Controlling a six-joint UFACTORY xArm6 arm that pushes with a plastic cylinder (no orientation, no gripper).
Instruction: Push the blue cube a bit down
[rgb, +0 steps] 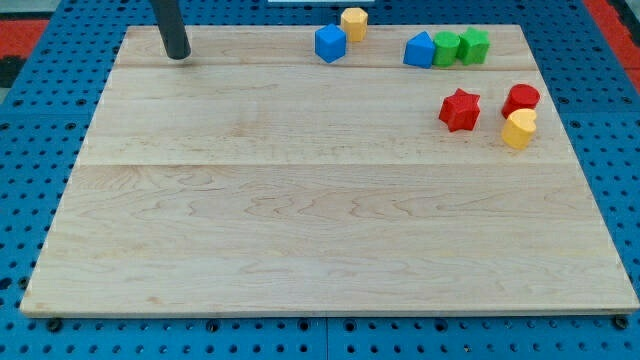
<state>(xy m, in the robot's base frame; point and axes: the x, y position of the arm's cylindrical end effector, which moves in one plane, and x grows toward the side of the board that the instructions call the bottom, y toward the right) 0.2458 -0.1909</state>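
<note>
Rod comes in from the view's top edge at the left, and my tip (179, 56) sits on the wooden surface (300, 200) near its top-left corner. No pincer on this arm, just the bare rod, so there is no apart-or-together state to give.

Blue cube (330, 43) is near the top edge, a little right of centre, well apart from my tip and to the tip's right at roughly the same height in the view. Nothing lies between the two. Yellow hexagonal block (354, 23) sits just up and right of the blue cube, very close; can't tell if they touch.

Further right along the top edge: a second blue block (420, 49), shape looks wedge-like or pentagonal but can't be sure, then two green blocks side by side, green block one (446, 47) touching or nearly touching the blue one, green block two (474, 45) right against the first. Exact green shapes unclear.

Below that group, toward the view's right: red star (460, 109) standing alone, then a red cylinder (521, 99) with a yellow block (519, 129) just below it, apparently in contact.
</note>
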